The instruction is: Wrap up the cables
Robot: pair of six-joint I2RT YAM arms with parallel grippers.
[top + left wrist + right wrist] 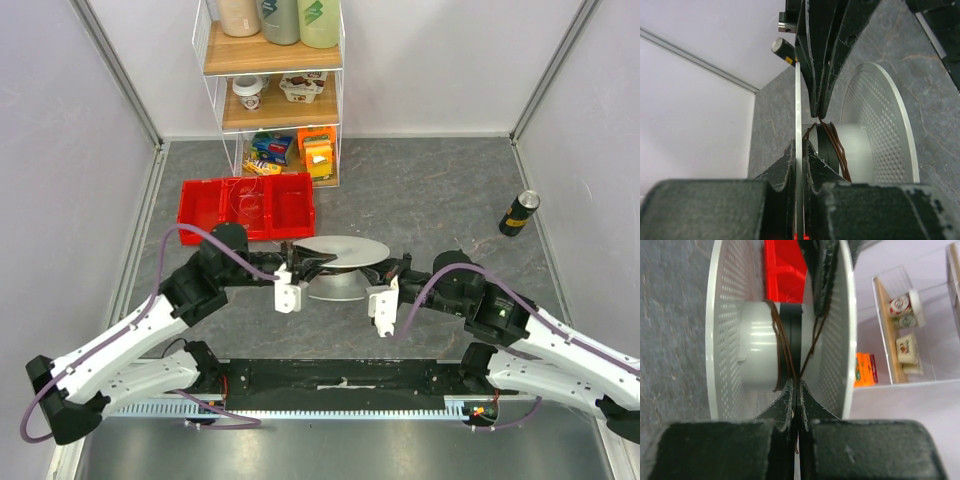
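The white perforated spool (345, 250) is held tilted well above the table's middle, between both grippers. My left gripper (800, 145) is shut on the thin edge of one spool flange (798, 100), which passes between its fingers. The cable (781, 340), a thin brown wire, loops around the spool's hub (757, 345) beside a black band. My right gripper (797, 382) reaches in between the two flanges and is shut on the cable, with a short end of it showing behind the fingertips. In the top view the left gripper (308, 263) and right gripper (388, 272) face each other across the spool.
A red compartment tray (247, 207) holding a clear glass sits just behind the spool. A clear shelf unit (275, 90) with bottles, cups and boxes stands at the back. A dark can (519, 212) stands far right. Walls close in both sides.
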